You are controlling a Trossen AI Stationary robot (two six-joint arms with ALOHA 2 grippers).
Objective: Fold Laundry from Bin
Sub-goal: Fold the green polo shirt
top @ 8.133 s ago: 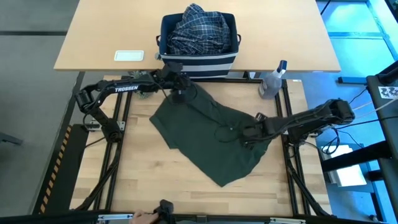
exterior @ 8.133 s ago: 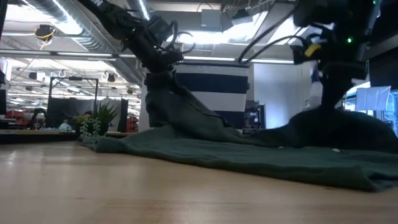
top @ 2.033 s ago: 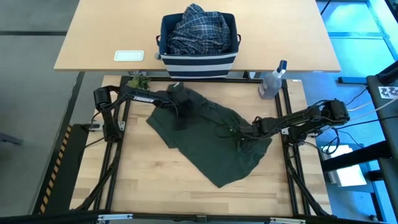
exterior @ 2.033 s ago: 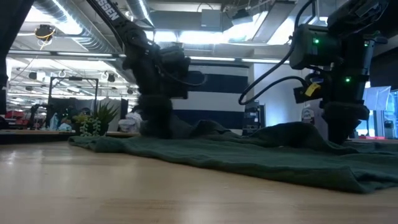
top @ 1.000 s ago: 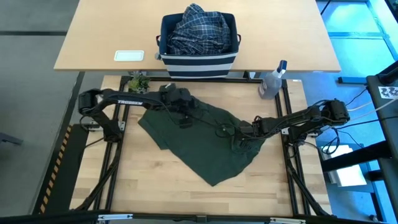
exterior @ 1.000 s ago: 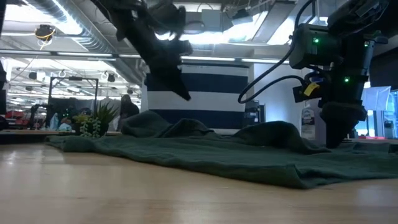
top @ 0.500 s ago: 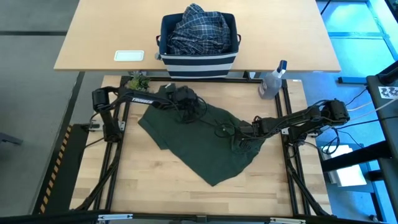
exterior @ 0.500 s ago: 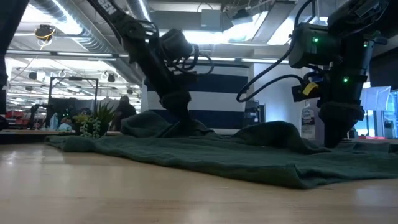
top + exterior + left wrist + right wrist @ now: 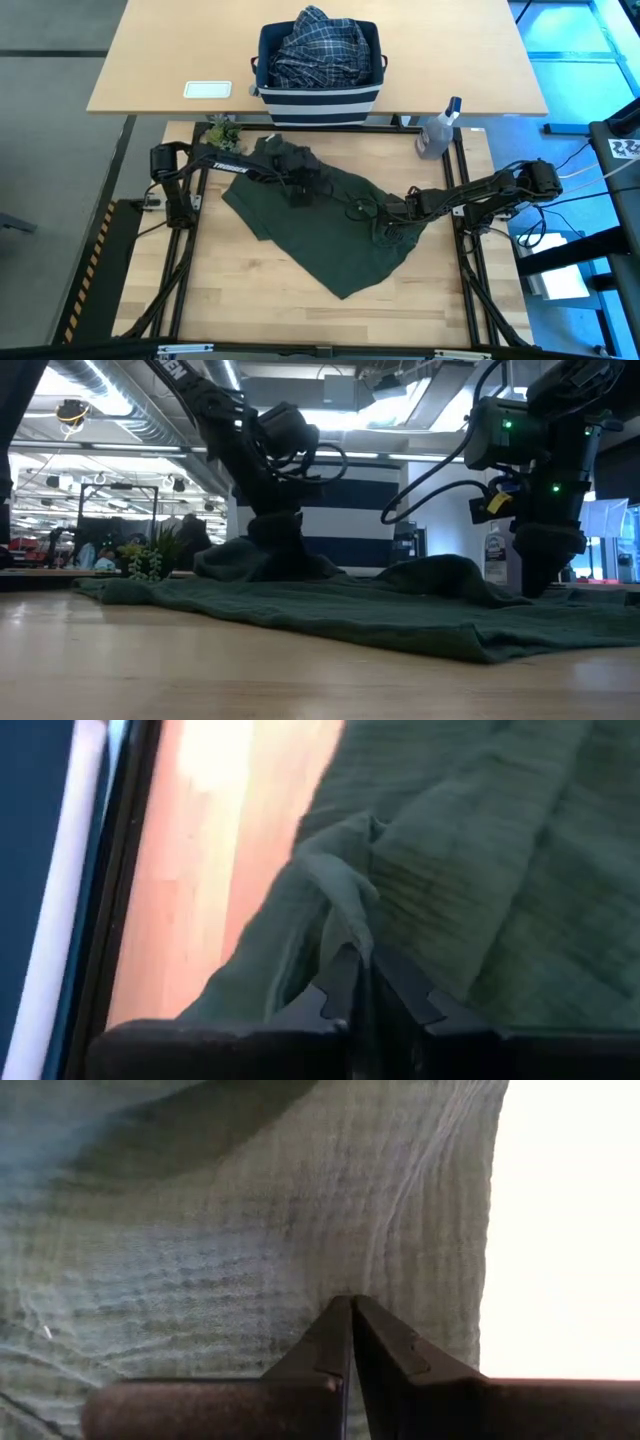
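Observation:
The dark olive-green garment (image 9: 330, 230) lies spread on the near wooden table, wrinkled along its far edge. My left gripper (image 9: 300, 192) is down at that far edge and shut on a raised ridge of the cloth. My right gripper (image 9: 384, 227) is shut on the garment's right part. On the far table stands the navy, white-striped bin (image 9: 268, 88), and the blue-and-white plaid shirt (image 9: 318, 45) lies heaped in it. My left gripper (image 9: 357, 972) pinches a narrow raised fold (image 9: 347, 905) of the olive garment near its far edge, coming slanting down from the far left. The fold stands up between the fingertips, and the rest of the cloth lies on the table. How many layers it has I cannot tell. My right gripper (image 9: 350, 1318) has its shut fingertips on the garment's ribbed cloth (image 9: 300, 1260) near the right edge, pointing steeply down. The fingers hide the pinch itself. The cloth (image 9: 450, 568) there lies on the table, humped up slightly beside the gripper.
A clear spray bottle (image 9: 437, 133) stands at the near table's far right corner and a small green plant (image 9: 222, 131) at its far left. A white card (image 9: 207, 89) lies on the far table left of the bin. Bare wood lies along the near edge.
My left gripper has come down from above the garment onto its far edge and has taken hold of a ridge of cloth, which now bunches up under it. The rest of the garment has shifted a little to the left.

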